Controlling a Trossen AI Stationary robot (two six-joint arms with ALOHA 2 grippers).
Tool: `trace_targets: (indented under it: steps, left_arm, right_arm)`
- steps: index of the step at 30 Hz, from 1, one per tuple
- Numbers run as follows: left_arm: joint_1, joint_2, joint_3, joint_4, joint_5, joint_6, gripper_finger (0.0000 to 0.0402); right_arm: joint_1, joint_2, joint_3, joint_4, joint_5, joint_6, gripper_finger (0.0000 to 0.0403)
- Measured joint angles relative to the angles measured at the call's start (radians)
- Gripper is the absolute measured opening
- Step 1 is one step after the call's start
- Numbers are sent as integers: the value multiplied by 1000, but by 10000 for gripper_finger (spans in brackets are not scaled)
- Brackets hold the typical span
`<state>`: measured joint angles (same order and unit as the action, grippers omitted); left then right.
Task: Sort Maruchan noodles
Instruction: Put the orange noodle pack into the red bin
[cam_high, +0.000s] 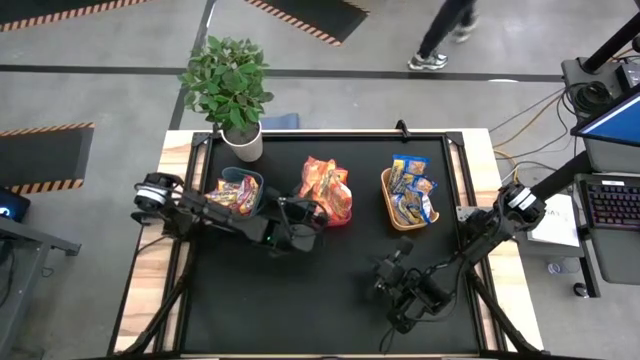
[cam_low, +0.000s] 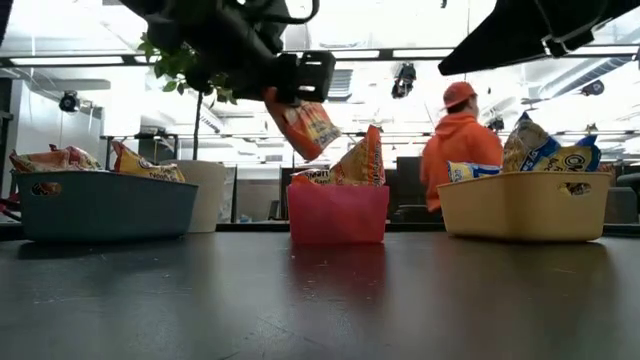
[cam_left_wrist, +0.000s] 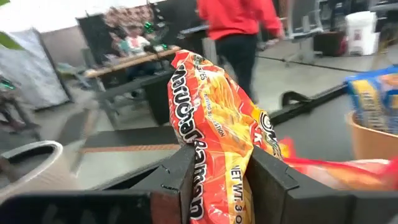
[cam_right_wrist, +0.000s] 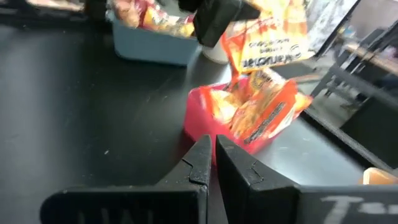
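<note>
My left gripper (cam_low: 298, 82) is shut on an orange Maruchan noodle packet (cam_low: 306, 124) in the air just above the red bin (cam_low: 338, 214). That bin holds more orange and red packets (cam_high: 326, 186). To its left, the teal bin (cam_high: 240, 192) holds packets too, and blue-and-yellow ones lie in the tan bin (cam_high: 408, 198) to its right. My right gripper (cam_high: 383, 270) hovers shut over the bare mat, nearer the front edge than the red bin (cam_right_wrist: 242, 118), with nothing between its fingers. My left gripper pinches one end of the orange packet (cam_left_wrist: 219, 186) between its two fingers (cam_left_wrist: 179, 182), and the rest of the packet reaches out past the fingertips. The fingers come in level from the table's front. The packet hangs tilted, clear of the red bin below it.
A potted plant (cam_high: 232, 88) stands at the far left corner, behind the teal bin. The black mat (cam_high: 300, 300) in front of the three bins is bare. A person in an orange hoodie (cam_low: 460, 140) stands beyond the table's far edge.
</note>
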<state>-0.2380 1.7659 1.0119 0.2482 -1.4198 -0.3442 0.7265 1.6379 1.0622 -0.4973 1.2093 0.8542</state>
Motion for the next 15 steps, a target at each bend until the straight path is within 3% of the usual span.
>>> trace_targets:
  steps: [8, 15]
  left_arm:
    - [13, 24, -5, -40, -11, -66, 93]
    - [19, 141, -6, -31, -19, -142, 95]
  right_arm:
    - [-19, 0, 1, 1, 42, -40, 12]
    - [-54, 0, 0, -1, 48, -54, 12]
